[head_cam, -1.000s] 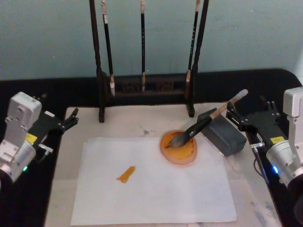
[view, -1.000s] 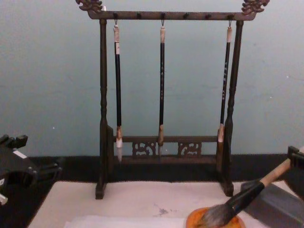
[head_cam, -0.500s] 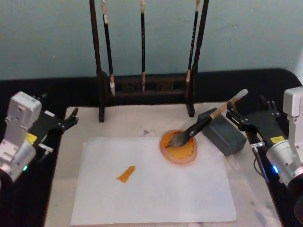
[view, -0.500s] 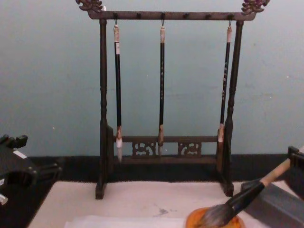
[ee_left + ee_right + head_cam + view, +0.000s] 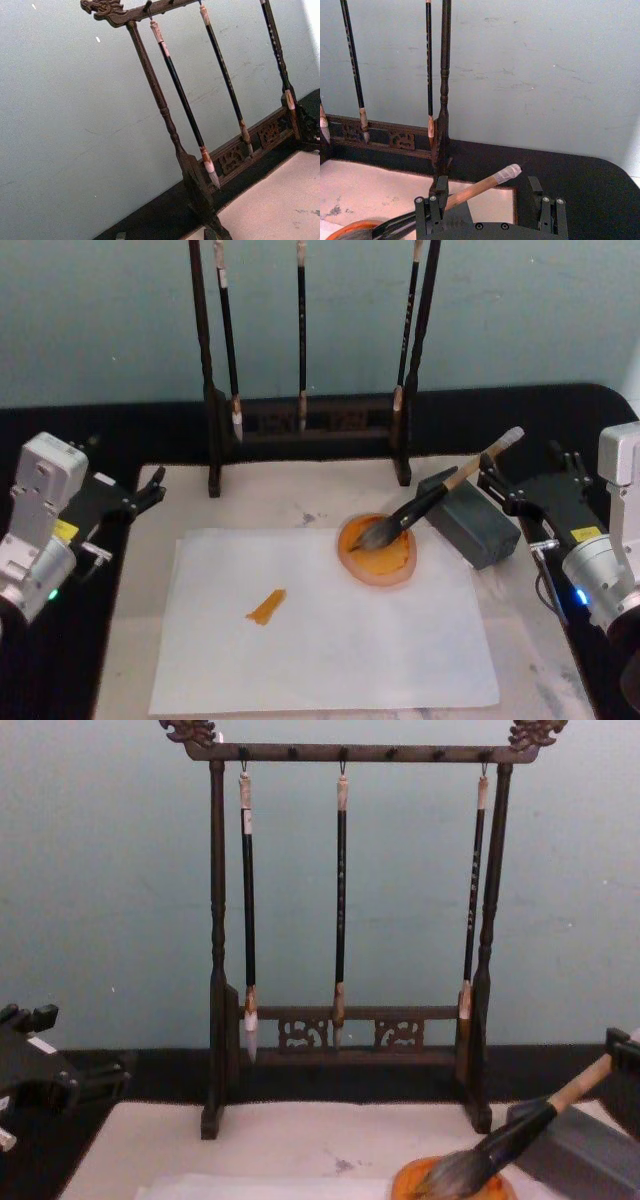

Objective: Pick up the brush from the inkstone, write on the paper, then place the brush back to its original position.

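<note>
The brush (image 5: 432, 498) is leaning tuft-down in the orange dish (image 5: 378, 552) on the paper (image 5: 320, 625). The right gripper (image 5: 490, 200) is gaping empty beside its handle; the left gripper's (image 5: 148, 492) fingers are hard to make out.

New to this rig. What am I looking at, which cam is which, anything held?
A two-armed robot at a calligraphy table. Head camera looks down, chest camera looks across, and each wrist has its own camera. The left pincer sits parked at the table's left edge. The right pincer, fingers open, sits just in front of the brush handle's top; nothing is held. The brush leans on a grey block with its bristles in an orange dish. The paper lies in front, carrying an orange stroke. Behind stands a wooden rack with three thin brushes hanging.
</note>
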Controlling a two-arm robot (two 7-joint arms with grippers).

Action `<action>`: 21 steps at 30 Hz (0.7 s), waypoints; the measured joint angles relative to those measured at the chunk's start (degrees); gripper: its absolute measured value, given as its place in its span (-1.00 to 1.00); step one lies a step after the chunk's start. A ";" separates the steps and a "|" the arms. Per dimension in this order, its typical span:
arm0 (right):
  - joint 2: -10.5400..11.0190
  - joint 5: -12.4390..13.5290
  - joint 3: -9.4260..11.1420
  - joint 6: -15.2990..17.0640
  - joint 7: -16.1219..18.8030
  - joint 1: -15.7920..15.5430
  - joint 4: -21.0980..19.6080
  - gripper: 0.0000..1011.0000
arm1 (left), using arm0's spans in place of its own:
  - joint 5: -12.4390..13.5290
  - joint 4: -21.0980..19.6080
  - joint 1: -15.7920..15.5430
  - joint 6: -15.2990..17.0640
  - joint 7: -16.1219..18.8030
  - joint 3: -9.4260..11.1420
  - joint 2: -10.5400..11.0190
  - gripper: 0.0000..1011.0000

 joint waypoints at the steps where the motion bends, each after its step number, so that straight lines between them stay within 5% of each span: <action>1: 0.00 0.00 0.00 0.00 0.00 0.00 0.00 0.98 | 0.00 0.00 0.00 0.00 0.00 0.00 0.00 1.00; 21: 0.00 0.00 0.00 0.00 0.00 0.00 0.00 0.98 | 0.00 0.00 0.00 0.00 0.00 0.00 0.00 1.00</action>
